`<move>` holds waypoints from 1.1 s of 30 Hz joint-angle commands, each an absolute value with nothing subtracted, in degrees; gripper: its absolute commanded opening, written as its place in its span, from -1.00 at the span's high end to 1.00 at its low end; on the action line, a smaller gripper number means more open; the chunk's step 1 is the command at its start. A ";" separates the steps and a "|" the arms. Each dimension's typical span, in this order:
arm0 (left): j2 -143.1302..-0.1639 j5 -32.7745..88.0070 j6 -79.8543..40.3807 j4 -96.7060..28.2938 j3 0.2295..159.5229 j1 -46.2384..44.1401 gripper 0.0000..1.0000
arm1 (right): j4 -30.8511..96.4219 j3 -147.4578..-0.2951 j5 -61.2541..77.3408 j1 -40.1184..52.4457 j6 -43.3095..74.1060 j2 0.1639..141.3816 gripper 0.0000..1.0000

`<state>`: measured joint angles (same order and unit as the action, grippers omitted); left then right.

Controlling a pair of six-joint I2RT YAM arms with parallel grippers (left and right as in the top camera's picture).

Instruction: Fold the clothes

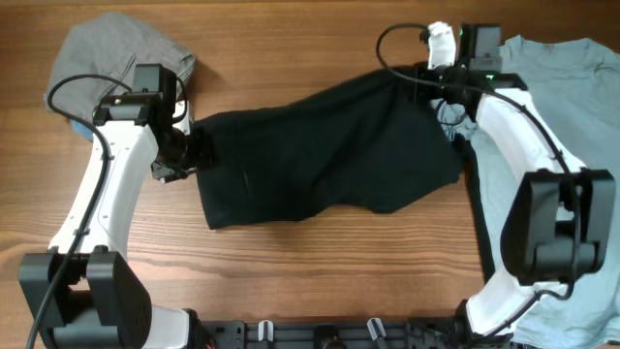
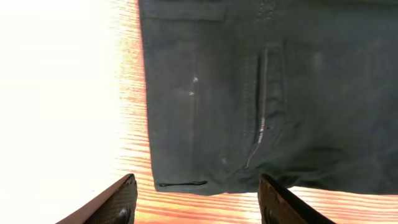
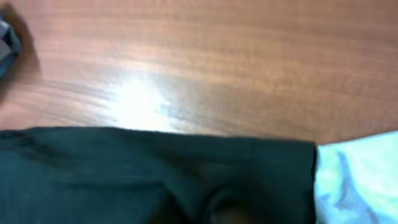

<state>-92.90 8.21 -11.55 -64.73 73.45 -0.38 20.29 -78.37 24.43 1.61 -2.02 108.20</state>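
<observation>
The black shorts (image 1: 329,150) lie spread across the middle of the wooden table. My left gripper (image 1: 182,155) is at their left edge, well above the table. In the left wrist view its fingers (image 2: 198,186) are open with only bare wood between them, and the shorts (image 2: 267,93), with a zip, lie just ahead. My right gripper (image 1: 436,85) is at the shorts' far right corner, which is drawn up toward it. In the right wrist view the black fabric (image 3: 155,174) covers the jaws and hides the fingers.
A light blue T-shirt (image 1: 562,107) lies flat at the right, under my right arm; its edge shows in the right wrist view (image 3: 360,180). A grey garment (image 1: 111,48) is bunched at the far left corner. The table's front edge holds the arm bases.
</observation>
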 commanded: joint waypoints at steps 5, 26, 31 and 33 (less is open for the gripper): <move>-93.51 4.12 -10.66 -64.55 73.17 -0.58 -0.29 | 23.33 -79.18 16.27 1.58 5.82 107.98 -0.22; -113.12 25.71 3.07 -48.23 69.84 1.98 -0.61 | 38.52 -58.87 15.18 5.41 23.40 108.53 0.66; -117.84 31.75 8.69 -47.62 69.30 0.80 0.47 | 38.20 -58.87 15.16 5.41 22.41 108.53 0.66; -117.75 25.12 4.40 -50.83 69.36 1.50 0.92 | 38.89 -59.18 14.90 5.17 19.62 108.07 0.75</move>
<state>-115.37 28.97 6.50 -47.97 71.09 1.83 38.28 -61.08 17.28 5.17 22.39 106.69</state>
